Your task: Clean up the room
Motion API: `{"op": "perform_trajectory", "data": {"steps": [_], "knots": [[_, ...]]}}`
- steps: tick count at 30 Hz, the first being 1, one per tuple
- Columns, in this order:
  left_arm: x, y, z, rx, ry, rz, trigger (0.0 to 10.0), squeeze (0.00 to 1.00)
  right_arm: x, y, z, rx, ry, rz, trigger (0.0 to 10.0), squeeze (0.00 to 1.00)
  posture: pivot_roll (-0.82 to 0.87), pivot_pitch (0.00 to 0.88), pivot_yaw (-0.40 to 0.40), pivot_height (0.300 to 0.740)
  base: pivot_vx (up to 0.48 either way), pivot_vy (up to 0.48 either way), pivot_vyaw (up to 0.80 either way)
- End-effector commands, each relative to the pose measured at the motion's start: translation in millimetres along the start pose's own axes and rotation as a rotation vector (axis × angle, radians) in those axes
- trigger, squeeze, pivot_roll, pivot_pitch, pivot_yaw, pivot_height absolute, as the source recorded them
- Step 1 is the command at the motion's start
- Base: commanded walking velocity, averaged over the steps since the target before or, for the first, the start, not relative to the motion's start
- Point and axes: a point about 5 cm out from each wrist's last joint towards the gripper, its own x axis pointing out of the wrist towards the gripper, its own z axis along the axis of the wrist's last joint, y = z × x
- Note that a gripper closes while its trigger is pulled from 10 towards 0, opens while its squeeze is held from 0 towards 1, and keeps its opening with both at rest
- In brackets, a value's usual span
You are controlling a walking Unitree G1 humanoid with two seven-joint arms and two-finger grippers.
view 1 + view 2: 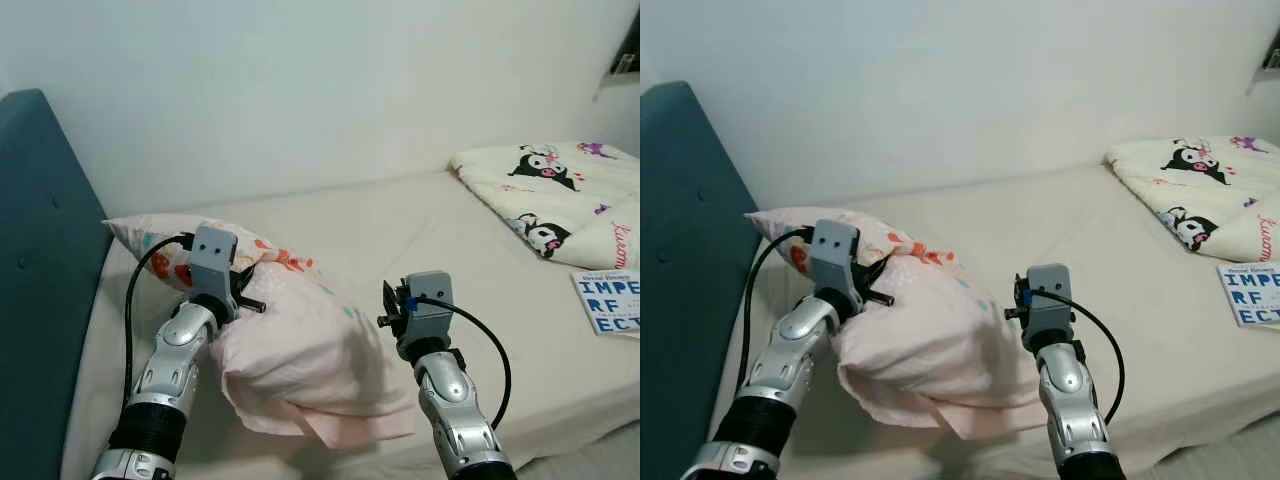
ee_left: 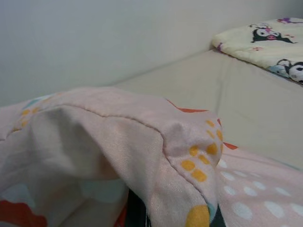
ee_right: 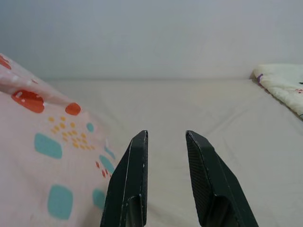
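Left gripper (image 1: 243,285) pinching a fold of the pink patterned pillow (image 1: 300,350); in the left wrist view the cloth (image 2: 142,156) drapes over the black fingers and hides their tips. Right gripper (image 3: 165,156) spread, holding nothing, hovering over the bare sheet just beside the pillow's free end. The pillow lies crumpled and partly lifted near the head end of the bed (image 1: 420,230), close to the teal headboard (image 1: 40,250), with one corner hanging toward the bed's front edge. A folded cartoon-print blanket (image 1: 560,195) sits at the far right corner of the bed, and a blue-lettered book (image 1: 610,300) lies at the right edge below it. Judged progress: tidying appears under way; the pillow is gripped but not yet squared against the headboard, and the book is apparently untouched.
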Motion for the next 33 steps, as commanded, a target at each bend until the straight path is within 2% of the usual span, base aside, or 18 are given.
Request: {"op": "perform_trajectory", "data": {"steps": [1, 10, 13, 19, 24, 26, 33], "knots": [[4.0, 3.2, 20.3, 0.031, -0.099, -0.002, 10.0, 0.00, -2.0, 1.7, -4.0, 0.005, 0.017, 0.001, 10.0, 0.00, -0.03, 0.000, 0.013, 0.740, 0.000, 0.000, 0.00], [4.3, 2.4, 17.5, -0.062, -0.094, 0.042, 10.0, 0.00, -1.8, 4.7, -4.3, -0.004, 0.022, 0.028, 10.0, 0.00, -0.02, 0.000, 0.015, 0.740, 0.000, 0.000, 0.00], [3.4, 0.3, 16.2, -0.111, -0.088, 0.056, 10.0, 0.00, -0.7, 5.2, -1.5, -0.023, 0.011, 0.033, 10.0, 0.00, -0.02, 0.000, 0.016, 0.740, 0.000, -0.480, 0.53], [2.9, -1.6, 14.7, -0.111, -0.082, 0.067, 10.0, 0.00, 1.2, 4.7, 0.6, -0.036, 0.007, 0.028, 10.0, 0.00, -0.02, 0.000, 0.015, 0.740, 0.000, -0.480, 0.80], [4.0, 2.0, 14.8, -0.147, -0.081, 0.112, 10.0, 0.00, 3.1, 2.5, 1.9, -0.034, 0.003, 0.026, 10.0, 0.00, -0.02, 0.000, 0.017, 0.740, 0.000, -0.334, 0.80], [4.7, 4.9, 13.5, -0.151, -0.064, 0.129, 10.0, 0.00, 3.7, -1.6, 1.8, -0.003, 0.003, 0.006, 10.0, 0.00, -0.02, 0.000, 0.018, 0.740, 0.000, 0.000, 0.00], [4.3, 5.0, 14.1, -0.131, -0.065, 0.118, 10.0, 0.00, 3.2, -2.8, -0.8, -0.007, 0.019, 0.011, 10.0, 0.00, -0.02, 0.000, 0.019, 0.740, 0.000, 0.000, 0.00]]}}
